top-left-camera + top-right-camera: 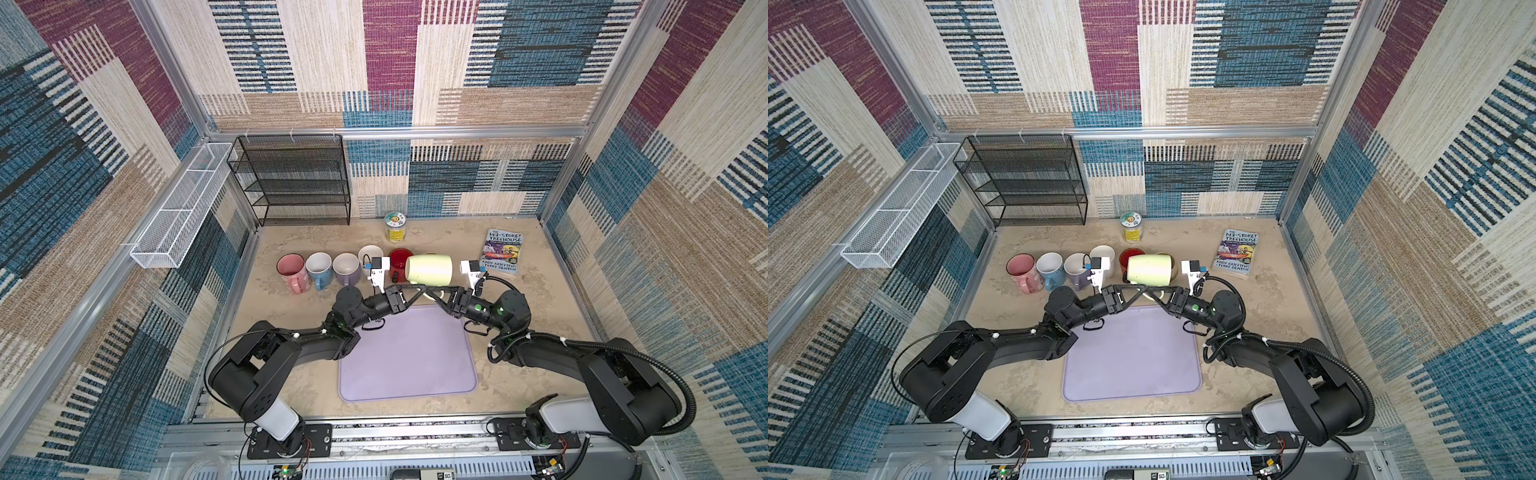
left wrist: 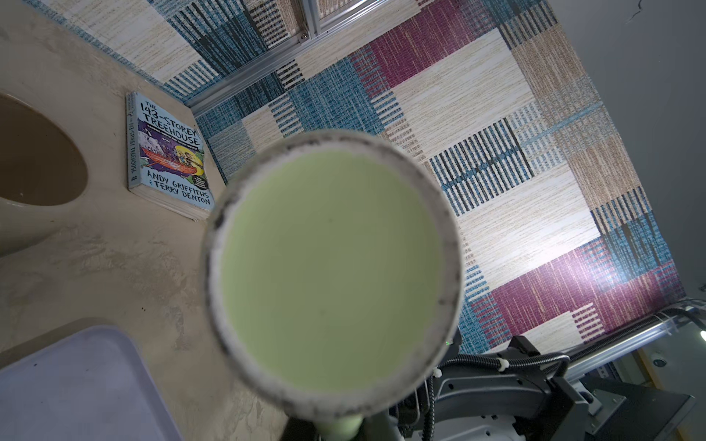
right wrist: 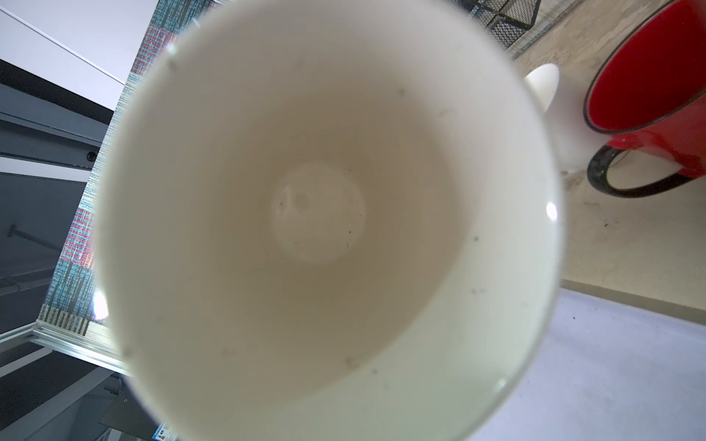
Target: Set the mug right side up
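The pale green mug (image 1: 430, 270) hangs on its side in the air above the table's far half, seen in both top views (image 1: 1149, 269). Its base (image 2: 332, 267) faces my left wrist camera, and its cream inside (image 3: 317, 214) fills the right wrist view. My left gripper (image 1: 415, 288) comes in from the left under the mug, shut on the handle (image 2: 340, 425). My right gripper (image 1: 434, 291) meets it from the right at the same spot beneath the mug. The mug hides the right gripper's jaws in its wrist view; they look closed at the handle.
A row of upright mugs stands behind: pink (image 1: 291, 266), blue (image 1: 319, 266), lilac (image 1: 345, 268), white (image 1: 370, 253), red (image 1: 400, 259). A jar (image 1: 395, 226), a book (image 1: 503, 251), a black mesh rack (image 1: 291, 178) and a purple mat (image 1: 407, 353) are nearby.
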`<state>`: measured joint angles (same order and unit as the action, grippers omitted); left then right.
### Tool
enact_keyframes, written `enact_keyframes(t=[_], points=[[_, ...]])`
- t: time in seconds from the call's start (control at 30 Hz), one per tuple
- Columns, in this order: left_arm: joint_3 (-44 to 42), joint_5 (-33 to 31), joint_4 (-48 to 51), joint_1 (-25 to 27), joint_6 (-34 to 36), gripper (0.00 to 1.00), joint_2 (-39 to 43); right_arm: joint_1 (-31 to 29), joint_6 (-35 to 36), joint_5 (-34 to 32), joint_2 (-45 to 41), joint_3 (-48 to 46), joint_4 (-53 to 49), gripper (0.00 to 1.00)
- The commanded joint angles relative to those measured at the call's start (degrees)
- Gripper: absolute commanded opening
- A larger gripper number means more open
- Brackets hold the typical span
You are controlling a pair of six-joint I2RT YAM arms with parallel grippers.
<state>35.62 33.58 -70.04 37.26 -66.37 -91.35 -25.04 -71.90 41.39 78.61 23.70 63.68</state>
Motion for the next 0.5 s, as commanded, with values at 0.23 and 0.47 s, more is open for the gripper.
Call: enact_keyframes(t=[0.23,0.47], points=[[-2.12,-2.23,5.9,0.01,7.99,0.47,5.59,0.19,1.85,-0.51,-3.48,-0.57,-0.49,0.0],[-2.96,-4.04,18.83,0.01,15.66,0.59,14.16,0.6,3.08,-0.76,-5.91,-1.36,-3.3,0.0]])
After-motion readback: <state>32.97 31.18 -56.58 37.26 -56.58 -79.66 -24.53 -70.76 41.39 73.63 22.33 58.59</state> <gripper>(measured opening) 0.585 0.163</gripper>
